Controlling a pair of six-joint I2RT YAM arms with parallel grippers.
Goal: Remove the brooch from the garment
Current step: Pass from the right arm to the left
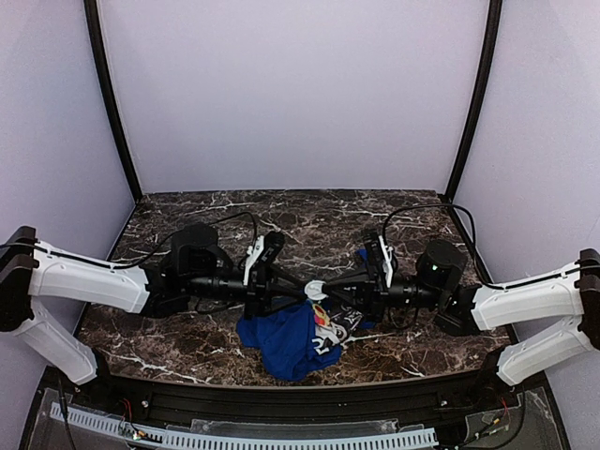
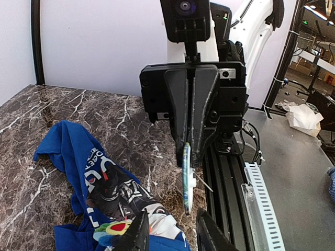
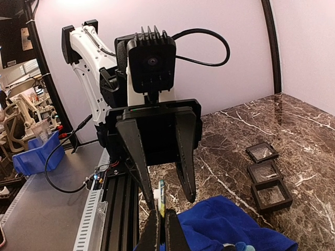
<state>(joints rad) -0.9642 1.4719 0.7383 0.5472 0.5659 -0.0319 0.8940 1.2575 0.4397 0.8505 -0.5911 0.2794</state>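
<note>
Currently my R claw (image 2: 189,150) is clenched on brooch (image 2: 187,180), edge-on above garment (image 2: 68,151), so my released L claw (image 2: 174,234) can straddle it.

A dark marbled table (image 1: 309,211) bears a crumpled blue garment (image 1: 281,342) and three small square trays (image 3: 264,171).

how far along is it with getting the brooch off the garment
Removal looks done: the brooch seems to be held above the blue garment. In hand: the right gripper is shut on the brooch, edge-on; the left gripper is open beside the brooch. Left: setting it down.
</note>
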